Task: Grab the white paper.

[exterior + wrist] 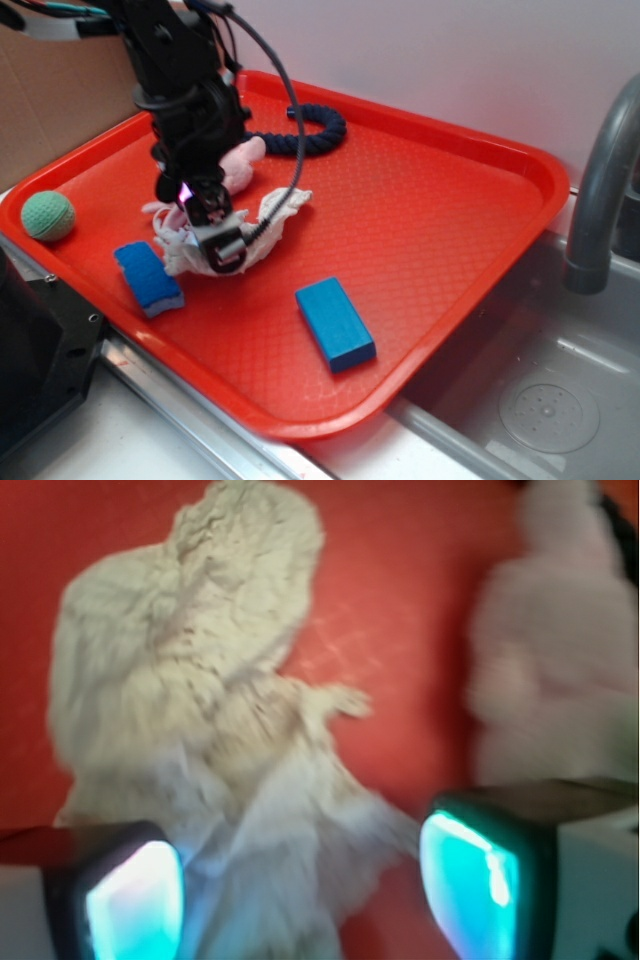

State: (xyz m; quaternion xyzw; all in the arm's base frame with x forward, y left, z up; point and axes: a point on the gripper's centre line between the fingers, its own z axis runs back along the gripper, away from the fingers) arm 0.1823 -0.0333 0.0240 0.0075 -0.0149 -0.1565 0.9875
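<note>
My claw (300, 890) is spread wide, nothing pinched, both glowing fingertips (135, 900) showing at the bottom of the wrist view with the lower part of the white paper (190, 680) lying in the gap between them. The paper sits on the red tray (430, 200), left of middle, a crumpled wad that fans out toward the claw and runs away from it into a thicker lump. From here I'd judge the job is a straight drop and squeeze: keep the paper centred between the fingertips, go low enough to bite the bulk and not just a loose edge, then close. The wad is soft and will likely compress, so a shallow bite could slip. Watch the pink plush toy (555, 650) just beside the right-hand fingertip in the wrist view; drifting that way could snag it too. Further out on the tray are a blue sponge (148, 277) near the paper, a blue block (335, 323) well apart, a green ball (48, 216) at the left rim and a dark rope (305, 130) behind. Hard to tell: the wrist view is blurred, so I can't say whether the fingertips touch the paper or tray yet, and in the outside view the arm (185, 90) covers most of the wad and toy.
</note>
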